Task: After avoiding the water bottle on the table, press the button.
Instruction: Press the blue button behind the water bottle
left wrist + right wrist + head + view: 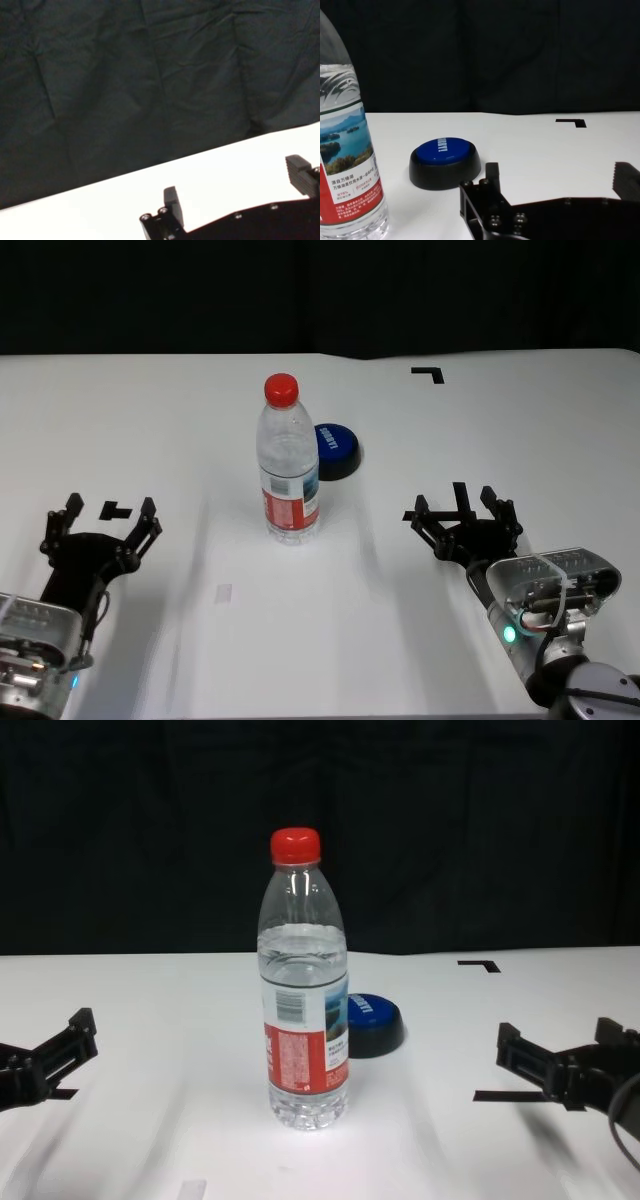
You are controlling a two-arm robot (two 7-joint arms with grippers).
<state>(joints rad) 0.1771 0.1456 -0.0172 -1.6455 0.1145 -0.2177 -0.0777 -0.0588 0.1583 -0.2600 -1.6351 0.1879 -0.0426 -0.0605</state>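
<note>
Big white table (180,410) with a few black tape marks (428,372) on it. Standing upright near the middle is the water bottle (288,462), clear plastic, red cap, red/white/blue label with a barcode, and filled with water almost up to the shoulder. Right behind it, toward the robot's right, sits the button (335,450), a low blue dome with white lettering on a dark base, partly hidden by the bottle from the front. Left gripper (103,523) hangs near the front left, fingers spread, holding nothing. Right gripper (462,508) is at front right, also spread and holding nothing.
</note>
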